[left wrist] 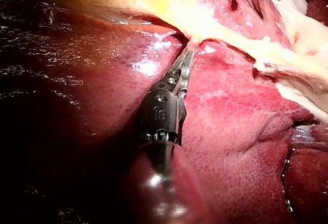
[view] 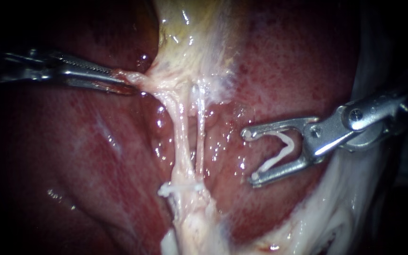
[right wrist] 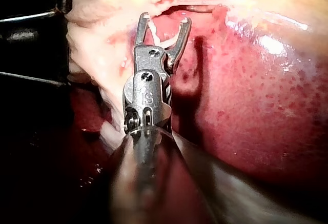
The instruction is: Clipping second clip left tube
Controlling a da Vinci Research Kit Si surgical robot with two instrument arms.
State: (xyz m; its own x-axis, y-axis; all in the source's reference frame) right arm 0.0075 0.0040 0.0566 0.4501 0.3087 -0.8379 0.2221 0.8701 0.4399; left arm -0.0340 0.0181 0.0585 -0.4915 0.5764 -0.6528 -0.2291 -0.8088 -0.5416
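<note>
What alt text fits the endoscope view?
The right instrument holds an unclosed white clip between its jaws, short of two pale tubes stretched over the liver. The left instrument grips pale tissue above the tubes, and a fastened clip crosses their lower end.

No legible text, label, brand or sign is seen. Only small stamped marks are noted on the left instrument (left wrist: 187, 55) and right instrument (right wrist: 165, 21) wrists, unreadable.

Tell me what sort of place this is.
Likely a surgical training bench: a dark red liver, pale stringy tubes bearing a white clip, a slender metal left instrument gripping pale tissue and a right instrument carrying a bent white clip.
</note>
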